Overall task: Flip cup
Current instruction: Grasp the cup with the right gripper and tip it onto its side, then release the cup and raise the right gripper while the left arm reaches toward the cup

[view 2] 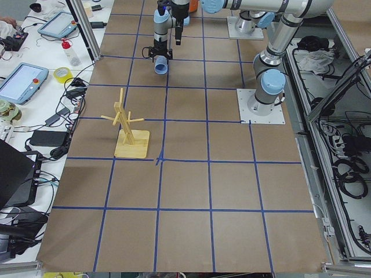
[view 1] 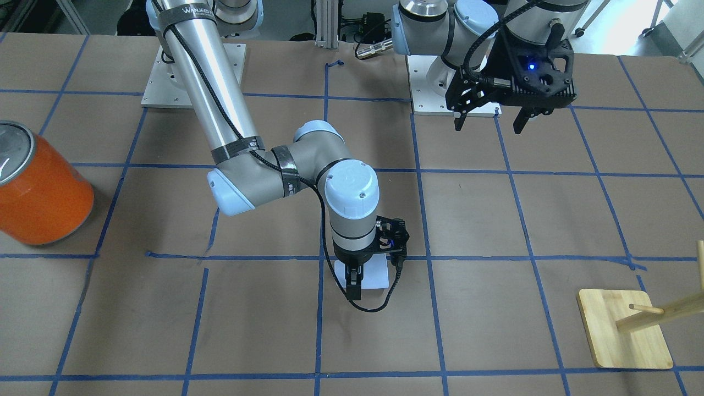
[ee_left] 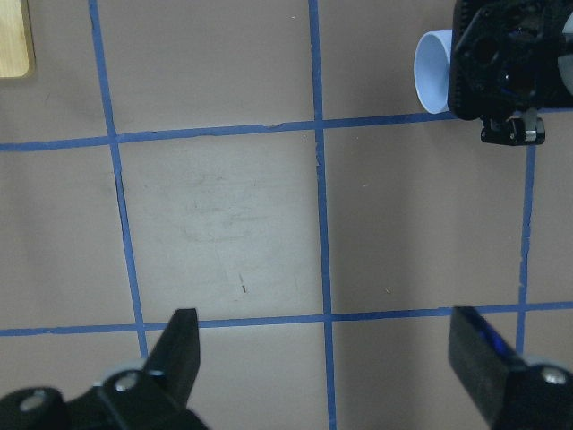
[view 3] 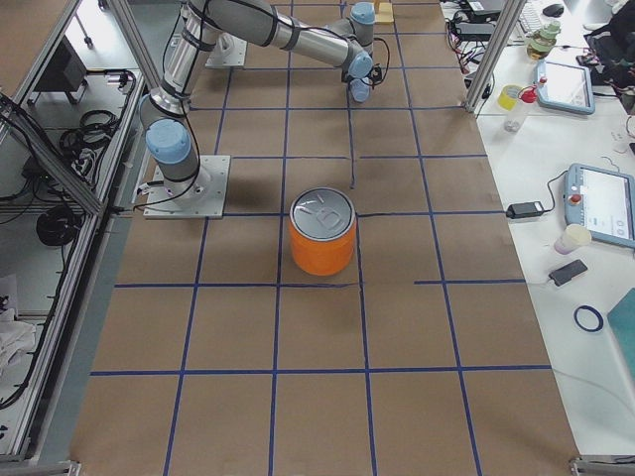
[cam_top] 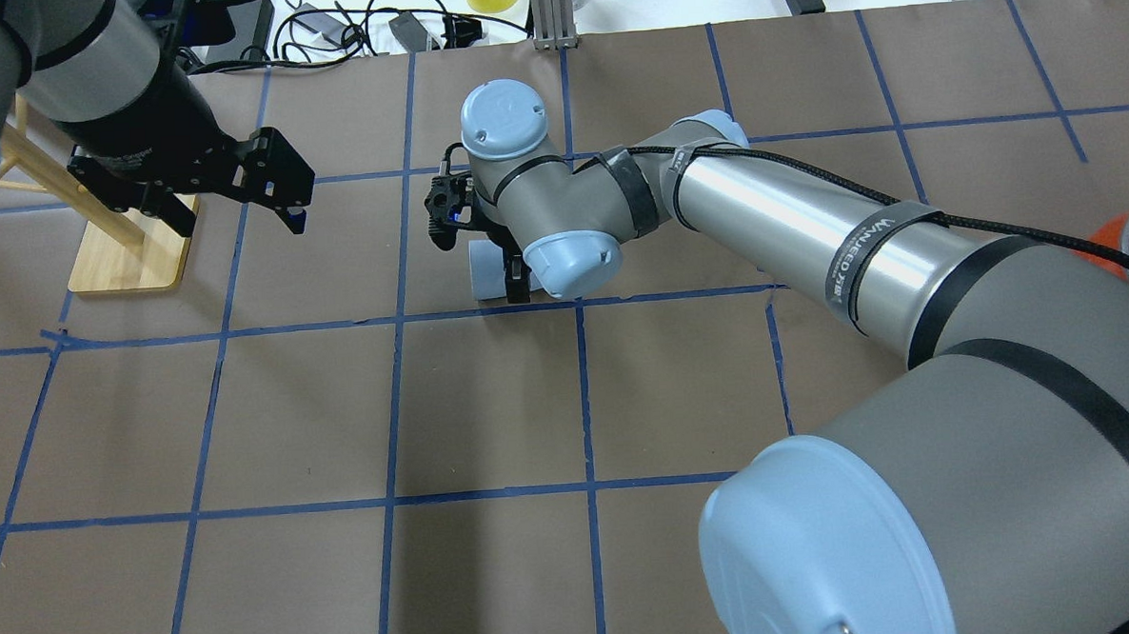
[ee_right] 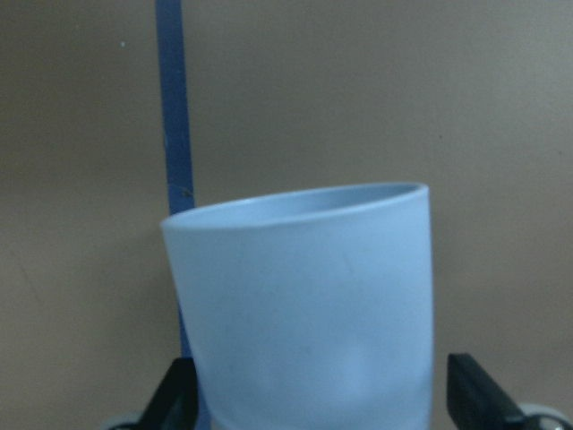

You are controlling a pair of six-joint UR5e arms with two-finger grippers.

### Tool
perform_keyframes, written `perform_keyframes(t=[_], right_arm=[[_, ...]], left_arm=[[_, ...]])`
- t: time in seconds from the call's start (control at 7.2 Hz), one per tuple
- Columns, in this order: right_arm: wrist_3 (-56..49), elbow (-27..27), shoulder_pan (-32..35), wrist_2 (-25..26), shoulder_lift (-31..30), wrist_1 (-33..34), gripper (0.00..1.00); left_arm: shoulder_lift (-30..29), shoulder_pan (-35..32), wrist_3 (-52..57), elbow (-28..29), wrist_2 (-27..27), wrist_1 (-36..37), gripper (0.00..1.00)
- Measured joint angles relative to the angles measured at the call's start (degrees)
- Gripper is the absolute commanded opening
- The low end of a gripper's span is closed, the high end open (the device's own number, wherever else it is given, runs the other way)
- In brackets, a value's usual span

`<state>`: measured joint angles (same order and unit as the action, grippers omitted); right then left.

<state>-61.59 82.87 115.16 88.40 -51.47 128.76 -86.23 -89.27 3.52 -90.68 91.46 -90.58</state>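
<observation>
Brown paper table (view 1: 495,220) with a blue tape grid (view 1: 418,165), operator benches with tablets and cables along the far edge; cup (view 1: 374,273) on its side mid-table.

Right gripper (view 1: 355,283) points straight down over the cup with a finger on each side of its body. The wrist view shows a thin gap on one side, so it's spread, not clamped. The cup's rim points toward the wrist camera and its body sits just beside a tape line. Left gripper (view 1: 489,118) hangs above the table near its own base, fingers wide apart, holding nothing. The orange can (view 1: 44,192) stands well apart at the robot's right end, and the wooden peg stand (view 1: 621,330) is off toward the left end (bare paper all round the cup).
</observation>
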Motion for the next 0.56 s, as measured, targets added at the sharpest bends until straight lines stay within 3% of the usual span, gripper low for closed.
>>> perform_keyframes(t=[0.56], right_arm=[[2.5, 0.0, -5.7, 0.3, -12.4, -13.7, 1.0]], left_arm=[[0.2, 0.1, 0.0, -0.1, -0.1, -0.5, 1.0]])
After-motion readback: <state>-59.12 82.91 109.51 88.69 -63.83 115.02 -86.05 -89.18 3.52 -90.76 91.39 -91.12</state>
